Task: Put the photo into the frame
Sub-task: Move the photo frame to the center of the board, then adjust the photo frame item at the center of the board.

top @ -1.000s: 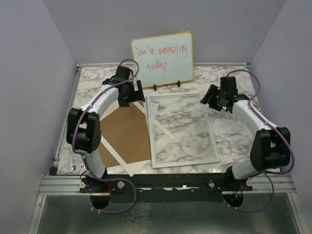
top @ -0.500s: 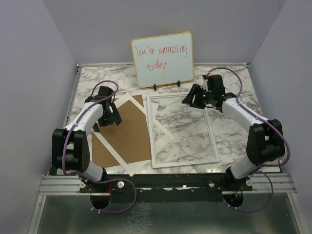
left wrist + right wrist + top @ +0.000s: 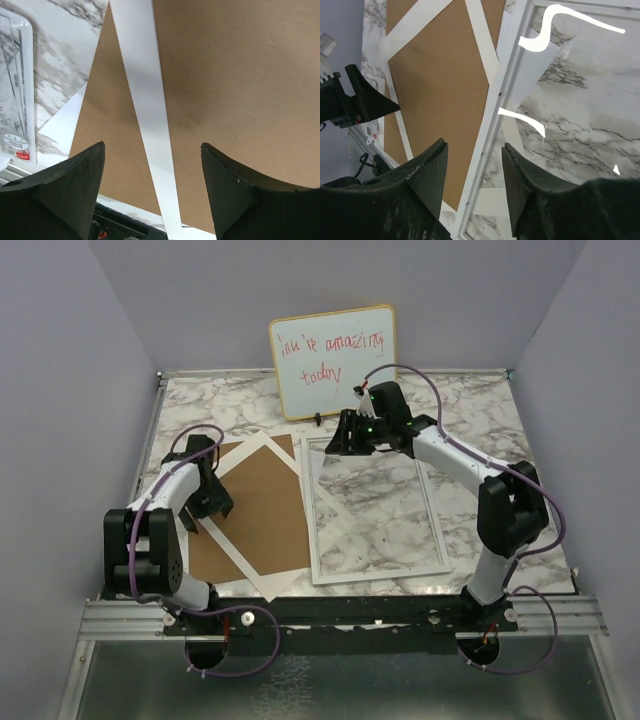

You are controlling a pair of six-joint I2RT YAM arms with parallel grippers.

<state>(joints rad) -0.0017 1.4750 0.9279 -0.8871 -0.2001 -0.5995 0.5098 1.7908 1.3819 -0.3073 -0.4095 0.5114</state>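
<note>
- Presently the left jaws stand wide apart with nothing between them. They hang low over the flat brown backing board and the white cardboard mat with a cut-out window, one strip of which crosses the board.
- The right jaws are likewise parted and empty. They are above the left rail of the large rectangular picture frame with a thin white rim and glossy pane, which lies flat on the marble-patterned desk.
- The rectangular paper photo appears to be the plain pale sheet showing beneath the pane along the frame's left side, white back up. No printed face is visible, so this is a judgement.
- That sheet lies flat and seems pinned under the frame, so a pinch may slip off it or crease the paper.
- Pulling the sheet could drag the frame along, or the tips could scrape the pane.
- The mat's white edge lies just beside the same rail and could be grabbed instead.
- The wood-edged whiteboard with red handwriting stands near the right arm, so a careless lift may knock it.
</note>
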